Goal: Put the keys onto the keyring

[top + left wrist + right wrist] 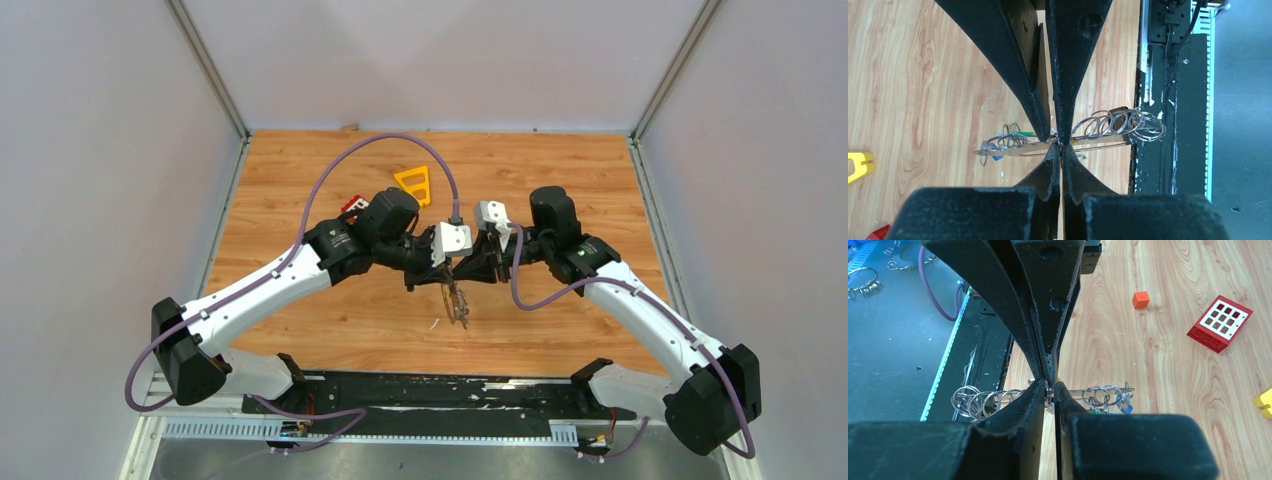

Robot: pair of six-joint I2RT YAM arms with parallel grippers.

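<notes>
Left claw point(1060, 151), right claw point(1050, 389), both gripping keyring point(1098, 146)

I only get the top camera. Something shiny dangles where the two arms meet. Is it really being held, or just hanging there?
Observer: Held. The wrist views show the left gripper and the right gripper both shut on the thin bar of the keyring, their jaws meeting from opposite sides.
Operator: Is anything hooked on it yet?
Observer: Yes. Bunches of small wire rings are threaded on the bar on either side of the jaws, and a blue tag hangs by one bunch. I cannot make out the key blades.
</notes>
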